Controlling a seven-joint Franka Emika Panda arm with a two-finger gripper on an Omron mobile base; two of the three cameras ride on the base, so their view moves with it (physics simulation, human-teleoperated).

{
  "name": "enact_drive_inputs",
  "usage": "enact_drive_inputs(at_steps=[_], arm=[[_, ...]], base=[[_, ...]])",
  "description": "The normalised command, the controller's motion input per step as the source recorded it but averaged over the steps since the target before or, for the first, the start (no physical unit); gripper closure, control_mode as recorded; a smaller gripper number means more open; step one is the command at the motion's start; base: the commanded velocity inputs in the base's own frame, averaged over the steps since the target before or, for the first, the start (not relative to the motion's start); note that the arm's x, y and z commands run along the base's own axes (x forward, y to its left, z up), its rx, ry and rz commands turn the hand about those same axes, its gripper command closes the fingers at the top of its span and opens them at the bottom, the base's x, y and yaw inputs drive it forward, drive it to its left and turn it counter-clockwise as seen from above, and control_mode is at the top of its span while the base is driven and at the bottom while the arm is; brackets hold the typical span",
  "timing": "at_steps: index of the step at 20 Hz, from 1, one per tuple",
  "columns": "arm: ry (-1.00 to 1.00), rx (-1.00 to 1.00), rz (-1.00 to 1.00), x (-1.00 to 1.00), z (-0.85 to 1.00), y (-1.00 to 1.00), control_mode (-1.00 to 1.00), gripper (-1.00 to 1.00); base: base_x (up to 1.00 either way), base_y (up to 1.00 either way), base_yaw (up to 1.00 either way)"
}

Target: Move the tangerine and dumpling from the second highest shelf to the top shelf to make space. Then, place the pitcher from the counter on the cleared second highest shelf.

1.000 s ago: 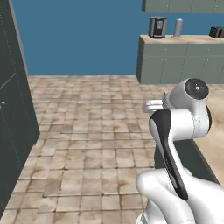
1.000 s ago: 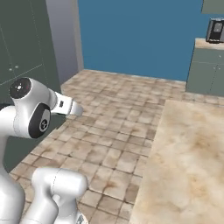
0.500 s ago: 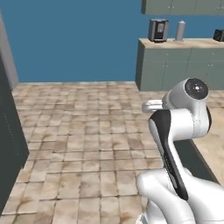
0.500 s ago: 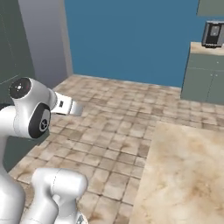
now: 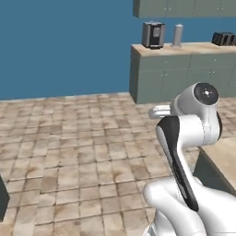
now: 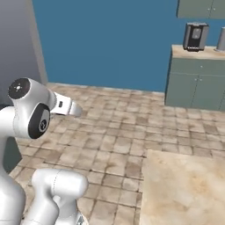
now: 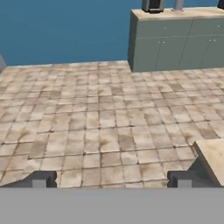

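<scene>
The gripper (image 7: 111,179) stands wide apart, holding nothing (fingertips low in the hand view). The counter (image 5: 184,48) lies at one o'clock across the tiled floor (image 5: 83,156), bearing a dark coffee machine (image 5: 153,34).

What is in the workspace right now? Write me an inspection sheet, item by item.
Surface: beige stone-look counter corner at the robot's side, bare where seen; tiled floor ahead.
Job's things: nothing seen of tangerine, dumpling, shelves or pitcher.
Clutter: dark box-shaped appliance and a grey cylinder on the far counter.
Grippers: gripper open, holding nothing, aimed over the floor.
Cables: nothing seen.
Surroundings: blue wall, grey-green cabinets below and above the far counter.
</scene>
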Motion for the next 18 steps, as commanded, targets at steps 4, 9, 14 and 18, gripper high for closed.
enact_drive_inputs(at_steps=[4, 9, 14, 18], arm=[[0.00, 0.00, 0.00, 0.00, 0.00, 0.00, 1.00, -1.00], [0.00, 0.00, 0.00, 0.00, 0.00, 0.00, 1.00, -1.00], [0.00, 0.00, 0.00, 0.00, 0.00, 0.00, 1.00, -1.00], [0.00, 0.00, 0.00, 0.00, 0.00, 0.00, 1.00, -1.00]], base=[[0.97, 0.38, -0.36], [0.77, 0.20, -0.48], [0.63, 0.17, -0.58], [0.69, 0.38, -0.58]])
